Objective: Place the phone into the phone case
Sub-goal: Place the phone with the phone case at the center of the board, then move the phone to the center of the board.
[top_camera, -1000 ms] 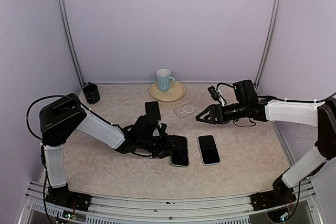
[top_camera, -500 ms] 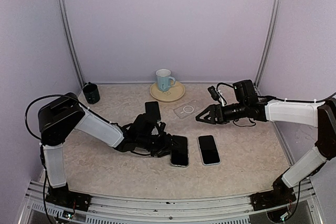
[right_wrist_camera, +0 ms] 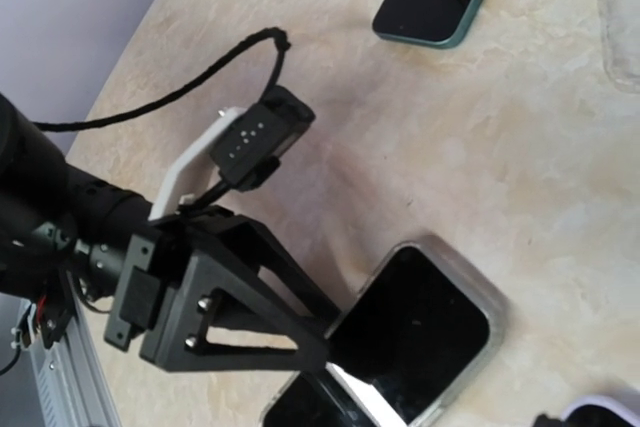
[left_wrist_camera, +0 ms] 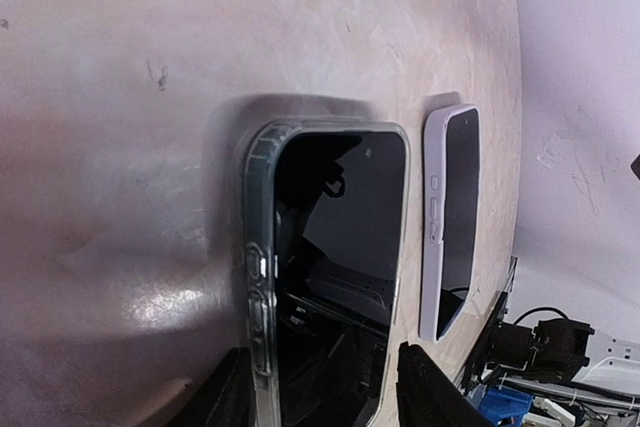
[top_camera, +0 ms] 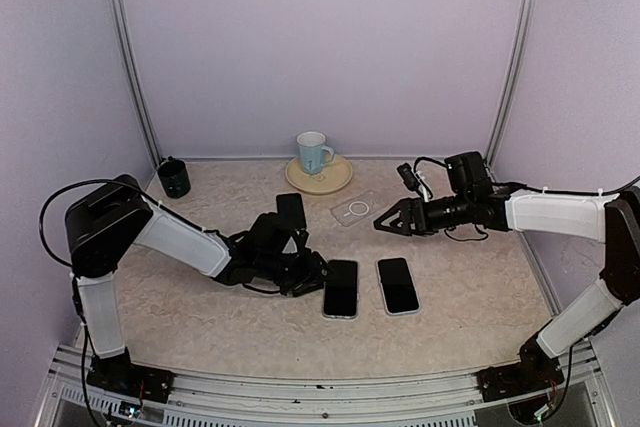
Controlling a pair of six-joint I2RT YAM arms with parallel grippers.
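Left hand (top_camera: 312, 280) low, jaws parted; right hand (top_camera: 381, 221) spread wide.

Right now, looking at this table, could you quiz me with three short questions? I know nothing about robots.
1. True or false: the mug stands on the plate.
2. Pick one: the empty clear case lies nearest to (A) the plate, (B) the left wall, (C) the near edge of the table.
3. In your own words: on the right arm, what do the jaws hold?

Key: 1 true. 2 A. 3 nothing; they stand open above the table.
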